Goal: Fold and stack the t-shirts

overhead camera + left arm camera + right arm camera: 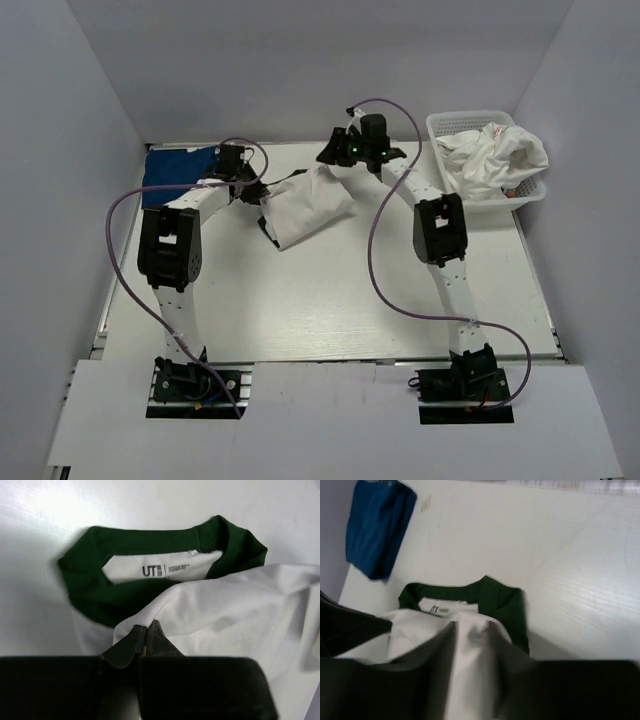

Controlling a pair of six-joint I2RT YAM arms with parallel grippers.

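shirt in hand: green-collared shirt (310,205), white body, dark green neckband; lies bunched and part-folded on the table (330,300) at the far middle, between the two arms; collar (150,545) faces up with the neck label (165,570) showing
left gripper (145,634): pressed together on a thin fold of the white cloth just below the collar; bite looks shallow
right gripper (470,635): fingers parted; a ridge of white cloth lies in the gap; reads as loose contact, not a clamp
blue shirt (178,170): folded flat at the far left of the table, apart from the white one; likely the stack base
basket (440,125): far right, white lattice; more white shirts (495,155) heaped in it, spilling over the rim
handling: light, limp, no stiffness; sags and creases wherever unsupported; probably slides easily on the smooth table
where to hold: my call; hem or shoulder seams, both layers, arms well apart so the cloth hangs flat; ribbed collar is thicker, surer bite
risk: single-layer pinch slips; fold lands skewed
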